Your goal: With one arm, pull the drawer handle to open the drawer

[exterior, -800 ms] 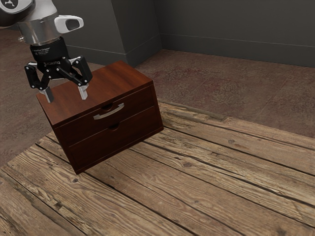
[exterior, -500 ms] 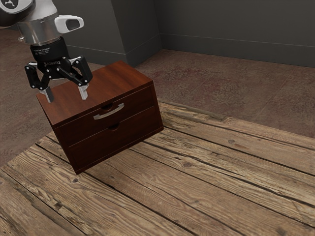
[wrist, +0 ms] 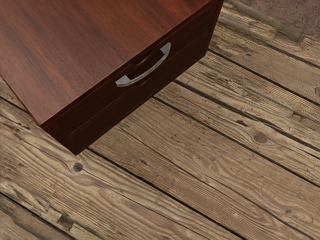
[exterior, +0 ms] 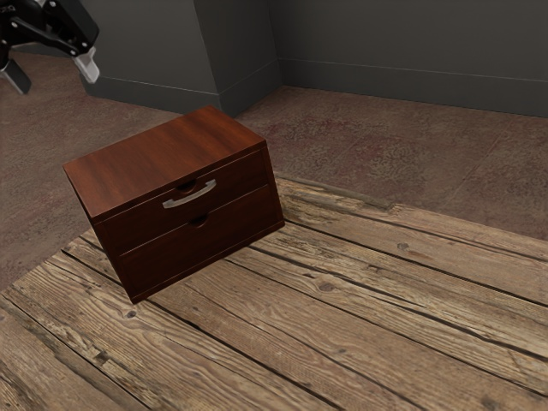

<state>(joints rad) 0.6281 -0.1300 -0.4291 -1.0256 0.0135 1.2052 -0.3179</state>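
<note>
The slim, stiff metal handle [exterior: 189, 194] – mounted on the shut upper drawer [exterior: 235, 181] of the wooden cabinet [exterior: 154, 158] – is best pinched mid-bar and likely slides lightly, while the gripper [exterior: 51, 73] is seen spread, empty, well above.

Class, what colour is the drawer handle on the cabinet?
The handle is silver-grey, like brushed metal. It shows best in the wrist view.
</note>
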